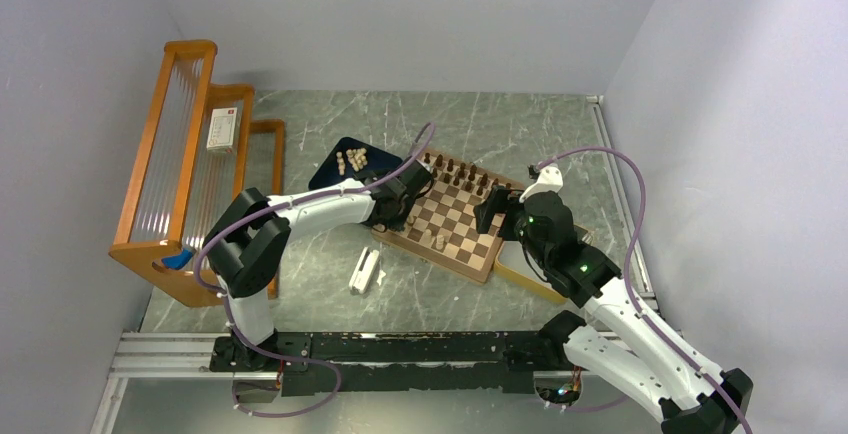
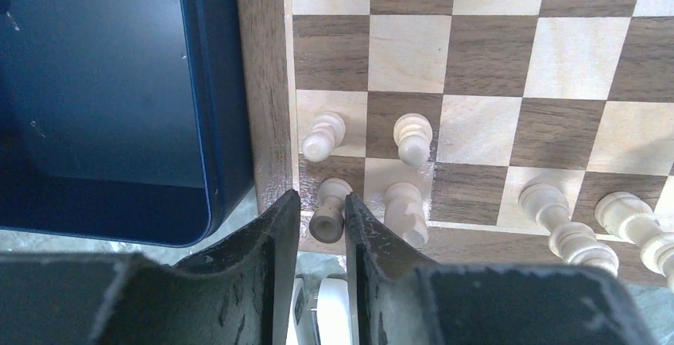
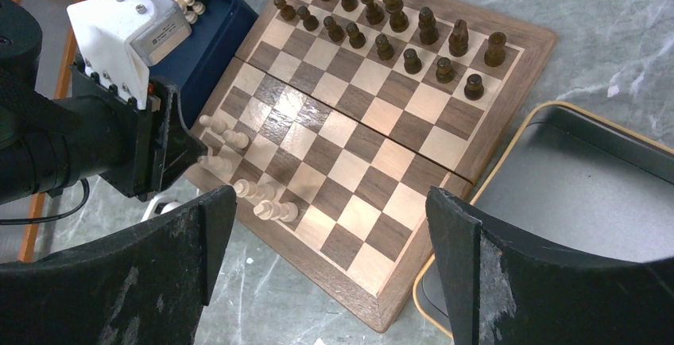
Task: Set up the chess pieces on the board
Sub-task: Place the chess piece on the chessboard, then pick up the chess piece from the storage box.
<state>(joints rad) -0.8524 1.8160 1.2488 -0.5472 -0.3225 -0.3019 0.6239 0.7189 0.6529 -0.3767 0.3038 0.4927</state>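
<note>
The board [image 1: 462,224] lies mid-table, also in the right wrist view [image 3: 381,305]. Dark pieces [image 3: 381,19] fill its two far rows. Several pale pieces [image 3: 266,206] stand at its near left corner. My left gripper [image 2: 320,195] is part open around a pale piece [image 2: 328,210] that stands upright on the corner square. Its right finger touches the piece, with a sliver of gap on the left. From above it sits at the board's left edge [image 1: 408,216]. My right gripper [image 3: 330,198] is wide open and empty above the board's right side. More pale pieces [image 1: 352,160] lie in the blue tray.
The dark blue tray [image 2: 103,83] touches the board's left rim. A pale yellow-rimmed tray [image 3: 572,178] lies against the board's right side. A white object [image 1: 364,271] lies on the table in front of the board. A wooden rack [image 1: 180,164] stands at the left.
</note>
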